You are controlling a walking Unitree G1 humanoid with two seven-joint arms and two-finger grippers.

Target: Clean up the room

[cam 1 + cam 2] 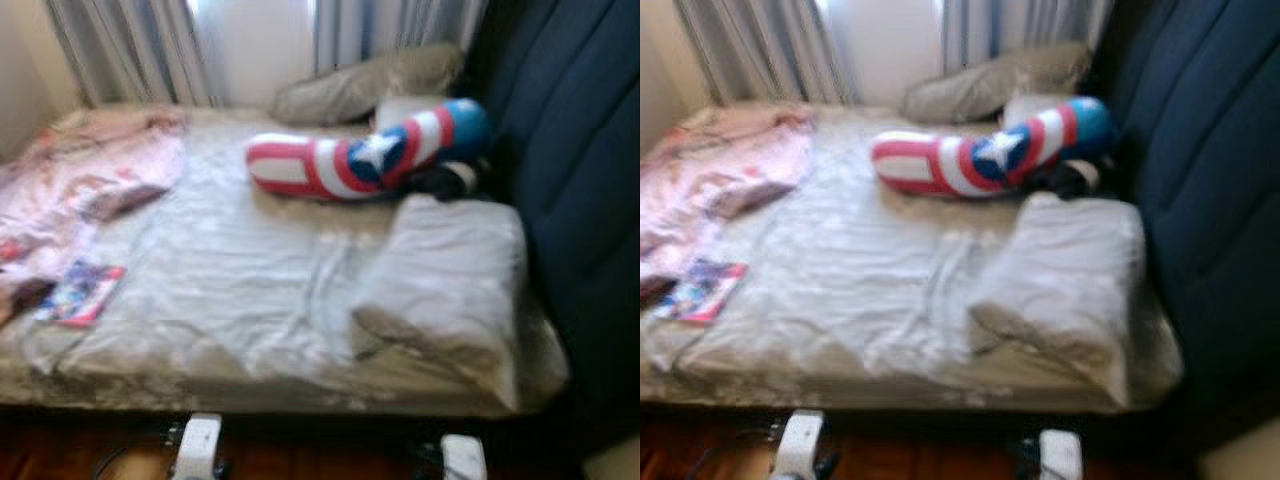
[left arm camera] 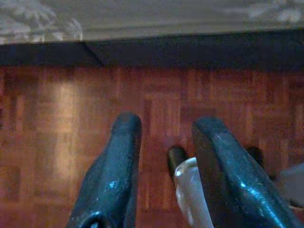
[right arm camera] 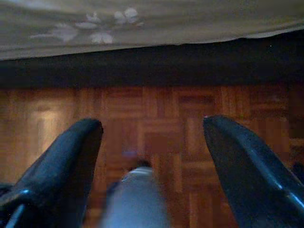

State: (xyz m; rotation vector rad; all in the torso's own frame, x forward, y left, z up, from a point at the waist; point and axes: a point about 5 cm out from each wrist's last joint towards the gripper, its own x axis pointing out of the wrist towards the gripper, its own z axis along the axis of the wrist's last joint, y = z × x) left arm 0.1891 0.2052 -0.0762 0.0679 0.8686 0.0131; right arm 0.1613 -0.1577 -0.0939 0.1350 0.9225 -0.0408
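An unmade bed [image 1: 240,270] with a crumpled grey sheet stands before me. On it lie a long red, white and blue star pillow [image 1: 360,160], a grey pillow [image 1: 450,280] at the right, another grey pillow [image 1: 360,88] by the curtains, a pink blanket [image 1: 90,170] at the left and a colourful booklet [image 1: 82,293] near the left front edge. Both arms hang low by the bed's front edge. In the wrist views my left gripper [image 2: 166,126] and right gripper [image 3: 152,124] are open over the parquet floor [image 3: 156,118], holding nothing.
A dark blue padded headboard [image 1: 570,170] rises along the bed's right side. Grey curtains [image 1: 130,50] hang behind the bed. A dark gap runs under the bed frame [image 2: 190,50] above the wooden floor.
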